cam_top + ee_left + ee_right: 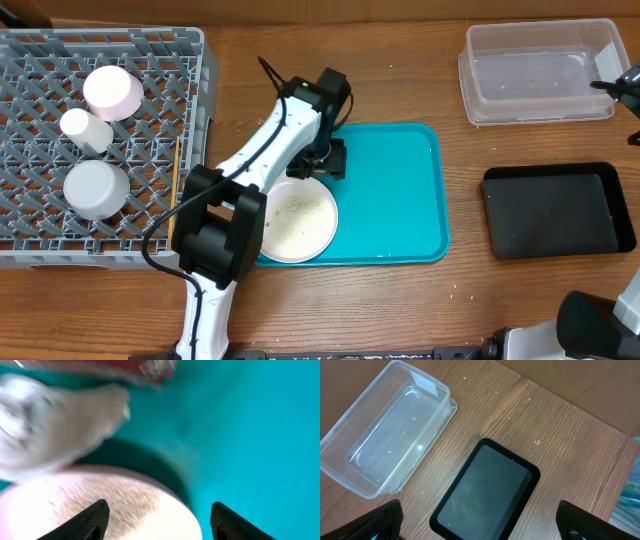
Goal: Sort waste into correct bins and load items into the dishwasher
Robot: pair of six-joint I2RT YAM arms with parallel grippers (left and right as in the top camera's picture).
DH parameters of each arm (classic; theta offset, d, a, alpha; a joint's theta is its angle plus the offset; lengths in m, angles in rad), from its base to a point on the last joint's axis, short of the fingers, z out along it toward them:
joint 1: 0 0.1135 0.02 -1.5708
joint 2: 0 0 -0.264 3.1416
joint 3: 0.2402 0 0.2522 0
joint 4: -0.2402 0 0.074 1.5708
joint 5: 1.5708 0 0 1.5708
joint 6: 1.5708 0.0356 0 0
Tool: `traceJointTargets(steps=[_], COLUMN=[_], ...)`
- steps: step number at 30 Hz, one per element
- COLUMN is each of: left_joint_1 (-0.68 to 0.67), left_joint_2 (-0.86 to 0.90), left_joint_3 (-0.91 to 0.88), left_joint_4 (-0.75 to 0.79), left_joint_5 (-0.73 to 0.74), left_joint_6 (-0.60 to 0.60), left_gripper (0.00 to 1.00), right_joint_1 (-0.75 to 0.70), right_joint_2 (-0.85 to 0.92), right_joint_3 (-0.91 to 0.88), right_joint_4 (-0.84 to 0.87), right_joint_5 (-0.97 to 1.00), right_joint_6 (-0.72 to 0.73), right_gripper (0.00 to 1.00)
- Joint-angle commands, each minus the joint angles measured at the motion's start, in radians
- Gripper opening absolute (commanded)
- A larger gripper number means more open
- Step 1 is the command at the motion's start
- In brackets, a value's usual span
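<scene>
The large white plate (297,222) with rice-like crumbs (292,208) lies on the teal tray (400,200). My left gripper (326,160) hangs open over the plate's far edge. In the left wrist view, which is blurred, its open jaws (159,512) straddle the plate's rim (100,505), with the white napkin (50,425) and the red sauce packet (150,369) just beyond. My right gripper (477,515) is open and empty above the black tray (485,490) and the clear tub (385,435). The pink dish (110,90), white cup (85,128) and white bowl (95,188) sit in the grey rack (40,60).
The chopsticks (175,185) lie along the rack's right edge. The clear tub (540,70) stands at the back right and the black tray (555,210) in front of it. My right gripper shows at the far right edge (622,88). The left arm hides the napkin and packet from overhead.
</scene>
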Motion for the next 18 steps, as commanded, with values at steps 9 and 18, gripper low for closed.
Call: traceJointTargets(steps=[9,18], left_joint_1=[-0.135,-0.365], left_joint_2=[-0.110,-0.109], left_joint_3=[0.010,-0.060], left_joint_4=[-0.115,-0.156], left_joint_5=[0.030,-0.089], left_joint_6=[-0.060,-0.217], left_gripper=[0.74,0.87], right_joint_1=[0.001,0.001], right_joint_2=[0.002,0.002], right_joint_3=[-0.001,-0.001], right_joint_4=[0.005,0.005], right_joint_5=[0.018,0.018], right_joint_6=[-0.004,-0.004], right_gripper=[1.00,1.00])
